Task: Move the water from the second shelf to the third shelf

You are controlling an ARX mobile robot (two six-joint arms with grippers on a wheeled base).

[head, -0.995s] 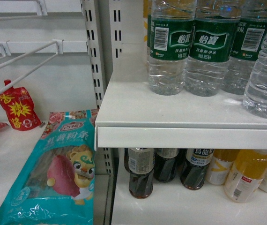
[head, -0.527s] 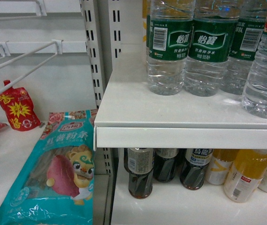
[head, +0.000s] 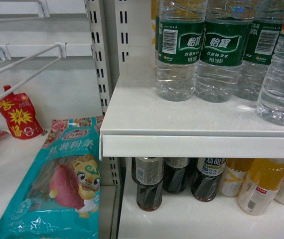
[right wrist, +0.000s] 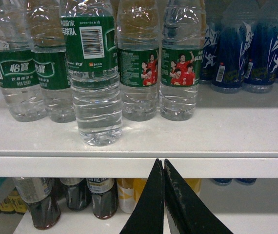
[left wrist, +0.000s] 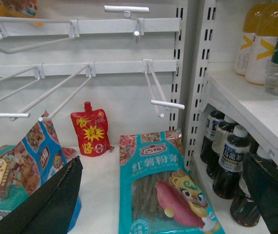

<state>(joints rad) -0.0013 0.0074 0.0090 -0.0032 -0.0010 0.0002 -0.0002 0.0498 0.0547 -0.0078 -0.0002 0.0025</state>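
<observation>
Several bottles of water with dark green labels stand on a white shelf (head: 182,124). One water bottle (right wrist: 96,83) stands ahead of the row, near the shelf's front lip (right wrist: 80,165), barcode facing me. The same bottle (head: 281,84) shows at the right edge of the head view. My right gripper (right wrist: 162,163) is shut and empty, its tips level with the shelf lip, below and to the right of that bottle. My left gripper (left wrist: 162,158) is open and empty over the neighbouring bay, above a teal noodle bag (left wrist: 161,195). Neither gripper shows in the head view.
Dark tea bottles (head: 149,184) and orange drink bottles (head: 261,186) fill the shelf below. Blue-labelled bottles (right wrist: 236,48) stand right of the water. The left bay has white hanging hooks (left wrist: 158,95), a red sauce pouch (head: 17,117) and snack bags (left wrist: 31,156).
The head view has shifted very slightly sideways. No bottle has moved.
</observation>
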